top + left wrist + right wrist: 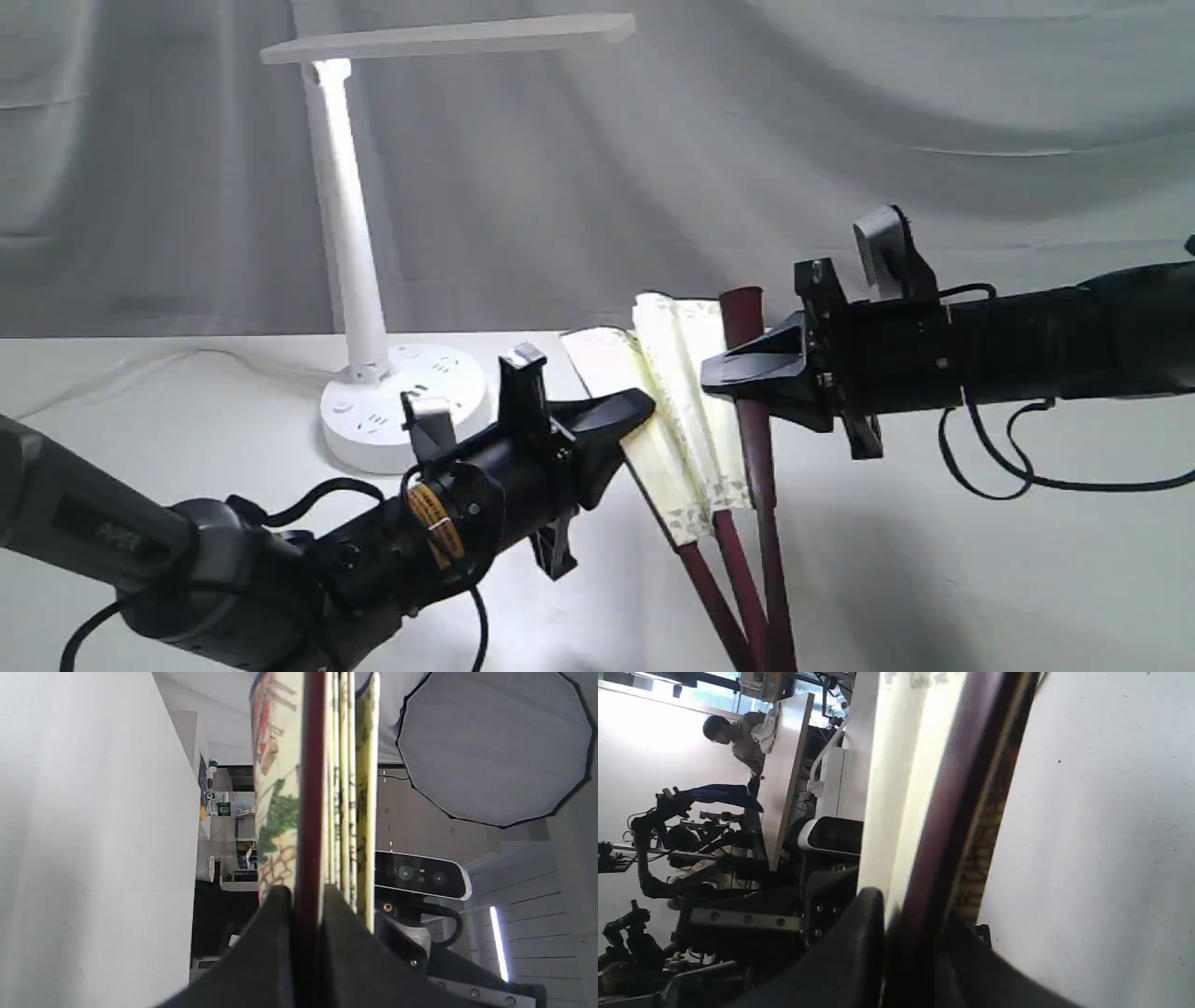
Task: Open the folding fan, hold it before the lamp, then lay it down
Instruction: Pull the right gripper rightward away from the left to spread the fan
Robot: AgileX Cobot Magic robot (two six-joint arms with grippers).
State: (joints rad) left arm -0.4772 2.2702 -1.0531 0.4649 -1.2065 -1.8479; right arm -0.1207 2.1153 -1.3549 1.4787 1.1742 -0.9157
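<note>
Left arm is nearest: it rises on a diagonal from the lower-left corner, black left gripper (635, 409) pointing up and right. Its jaws are nearly closed, pinching the fan's left guard (310, 812); the wrist view shows the maroon strip clamped between them.

The cream pleated paper folding fan with dark maroon wooden guards (686, 420) is off the white table (934, 560), held between both grippers. Pivot end is down and out of frame, leaf up, only a few pleats spread. It sits right of the lamp base and nearer the camera.

Black right gripper (724, 373) comes in about level from the right edge, pointing left, jaws closed tight on the right guard (747, 322).

My read of the step in hand: opening, roughly a third done. Swing the guards apart on an arc about the pivot. A straight pull would load the leaf and could tear it. Keep both pinches on wood, at matched height, and go slow.

The white plastic desk lamp (350, 261), with round socketed base, slim stem and flat long head, stands behind-left. A grey draped cloth backdrop (794, 140) is farthest.
</note>
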